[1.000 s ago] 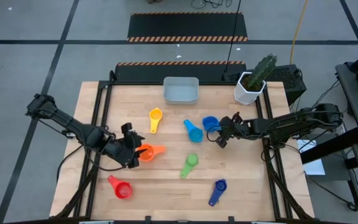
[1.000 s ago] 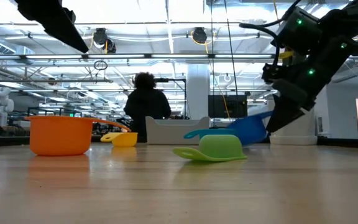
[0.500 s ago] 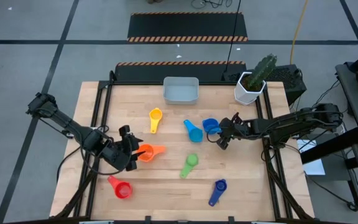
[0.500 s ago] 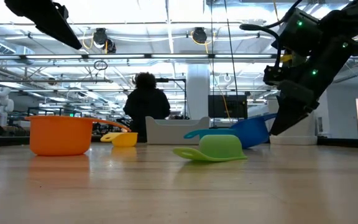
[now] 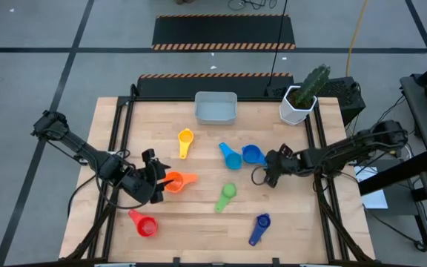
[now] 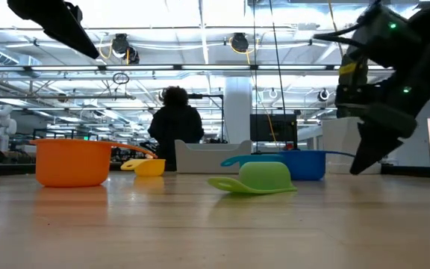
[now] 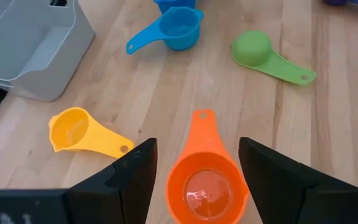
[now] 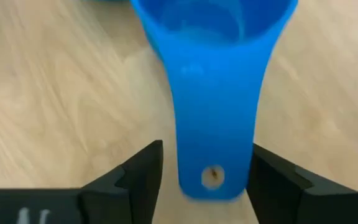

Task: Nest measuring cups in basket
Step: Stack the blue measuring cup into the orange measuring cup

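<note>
A robotics lab: open hall with ceiling trusses, hazard-striped floor mats.

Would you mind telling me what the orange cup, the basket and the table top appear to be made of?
Orange cup: most likely moulded plastic, glossy, with a bright glint in its bowl and one even colour. Basket: probably plastic too, matte pale grey-blue with smooth rounded corners. Table top: looks like light wood in planks, with visible grain and seams and a satin sheen; whether solid or veneer cannot be told.

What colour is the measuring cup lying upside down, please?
Green; the left wrist view shows it best.
</note>
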Motion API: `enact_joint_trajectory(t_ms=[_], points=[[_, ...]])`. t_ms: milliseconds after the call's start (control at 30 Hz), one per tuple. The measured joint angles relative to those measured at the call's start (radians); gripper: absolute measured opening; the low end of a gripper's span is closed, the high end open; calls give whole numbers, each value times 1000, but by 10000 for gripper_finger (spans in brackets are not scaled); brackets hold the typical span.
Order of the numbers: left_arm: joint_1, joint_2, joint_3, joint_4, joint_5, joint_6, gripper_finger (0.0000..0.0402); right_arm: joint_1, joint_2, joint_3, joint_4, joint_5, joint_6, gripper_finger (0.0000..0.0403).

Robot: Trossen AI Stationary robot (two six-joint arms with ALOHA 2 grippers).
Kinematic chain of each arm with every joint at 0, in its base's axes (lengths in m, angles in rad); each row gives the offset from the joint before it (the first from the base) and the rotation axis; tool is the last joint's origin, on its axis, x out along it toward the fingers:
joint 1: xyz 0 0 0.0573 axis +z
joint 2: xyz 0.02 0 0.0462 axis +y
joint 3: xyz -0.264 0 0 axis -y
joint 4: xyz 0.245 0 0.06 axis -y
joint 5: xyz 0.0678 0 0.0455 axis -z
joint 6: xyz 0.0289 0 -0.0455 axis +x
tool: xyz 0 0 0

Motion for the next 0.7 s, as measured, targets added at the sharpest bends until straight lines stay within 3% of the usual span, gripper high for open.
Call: enact_joint_trajectory(t_ms=[333,700], points=[[0,0,0,2,-11,-3,230,160,0,0,-94,141,156,202],[0,0,0,2,-11,-4,230,301,0,32,-189,140,203,202]])
